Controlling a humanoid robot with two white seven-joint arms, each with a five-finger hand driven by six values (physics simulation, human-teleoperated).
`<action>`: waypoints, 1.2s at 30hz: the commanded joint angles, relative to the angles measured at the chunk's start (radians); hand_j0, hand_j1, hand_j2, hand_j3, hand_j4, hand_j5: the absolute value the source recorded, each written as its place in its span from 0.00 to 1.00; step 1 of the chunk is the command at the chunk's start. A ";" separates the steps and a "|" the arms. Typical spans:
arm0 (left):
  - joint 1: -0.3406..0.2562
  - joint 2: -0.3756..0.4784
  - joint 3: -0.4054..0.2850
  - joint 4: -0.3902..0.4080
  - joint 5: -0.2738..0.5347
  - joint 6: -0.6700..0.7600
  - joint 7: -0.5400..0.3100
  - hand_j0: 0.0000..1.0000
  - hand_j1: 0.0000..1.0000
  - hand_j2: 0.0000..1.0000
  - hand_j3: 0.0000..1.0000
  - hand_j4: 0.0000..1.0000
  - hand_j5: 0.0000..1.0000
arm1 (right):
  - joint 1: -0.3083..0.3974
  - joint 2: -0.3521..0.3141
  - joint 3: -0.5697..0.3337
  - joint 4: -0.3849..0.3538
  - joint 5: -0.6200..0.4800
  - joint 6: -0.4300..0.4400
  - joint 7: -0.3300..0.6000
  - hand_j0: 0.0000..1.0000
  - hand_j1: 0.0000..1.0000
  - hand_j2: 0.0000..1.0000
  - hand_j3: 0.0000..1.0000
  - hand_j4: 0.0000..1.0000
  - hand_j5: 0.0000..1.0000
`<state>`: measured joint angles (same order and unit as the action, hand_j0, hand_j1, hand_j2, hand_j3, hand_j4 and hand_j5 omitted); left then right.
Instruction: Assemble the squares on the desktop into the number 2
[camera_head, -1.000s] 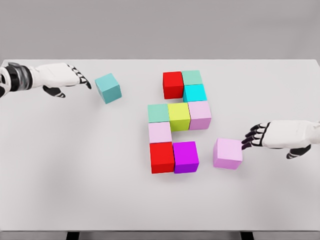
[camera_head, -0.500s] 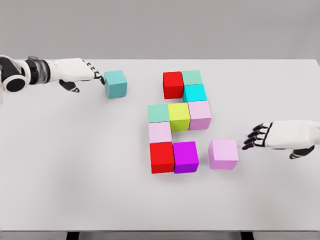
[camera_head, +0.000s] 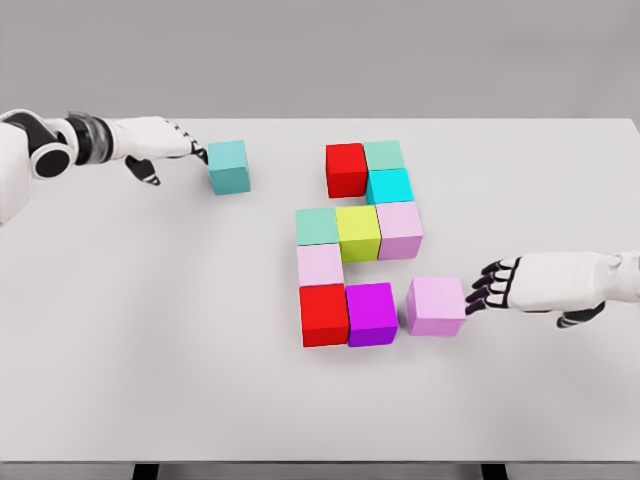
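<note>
Eleven cubes on white table (camera_head: 120, 330), nine joined mid-table, pink cube (camera_head: 435, 306) just right of purple cube (camera_head: 371, 314), right hand (camera_head: 535, 285) fingertips touching it, fingers extended, grasping nothing, left hand (camera_head: 150, 145) fingertips against teal cube (camera_head: 228, 166) far left, ungrasped.

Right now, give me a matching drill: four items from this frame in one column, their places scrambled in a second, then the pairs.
Items:
1. teal block
2. loose pink block
3. yellow block
4. purple block

Places:
A. middle row of the cluster, between a green and a pink block
B. at the left hand's fingertips, apart from the cluster
C. bottom row, right of a red block
D. at the right hand's fingertips, just right of the bottom row

Pairs: 1-B, 2-D, 3-A, 4-C
</note>
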<state>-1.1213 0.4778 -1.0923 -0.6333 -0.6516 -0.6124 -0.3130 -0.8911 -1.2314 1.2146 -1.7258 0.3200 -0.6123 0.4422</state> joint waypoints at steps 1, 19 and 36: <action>0.000 -0.022 0.002 0.015 -0.002 0.002 0.000 0.85 0.85 0.85 0.85 0.85 0.85 | 0.001 0.007 -0.007 0.040 -0.004 0.001 0.000 1.00 1.00 1.00 1.00 1.00 1.00; 0.015 0.067 -0.006 -0.120 0.006 0.002 -0.005 0.85 0.85 0.85 0.85 0.85 0.85 | -0.003 0.098 -0.010 0.095 0.004 0.001 0.018 1.00 1.00 1.00 1.00 1.00 1.00; 0.034 0.061 -0.037 -0.243 0.001 0.002 -0.006 0.85 0.85 0.85 0.85 0.85 0.85 | 0.011 0.049 0.000 0.005 0.005 0.001 0.018 1.00 1.00 1.00 1.00 1.00 1.00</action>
<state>-1.0876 0.5377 -1.1284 -0.8726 -0.6532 -0.6122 -0.3192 -0.8805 -1.1806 1.2150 -1.7071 0.3309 -0.6126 0.4605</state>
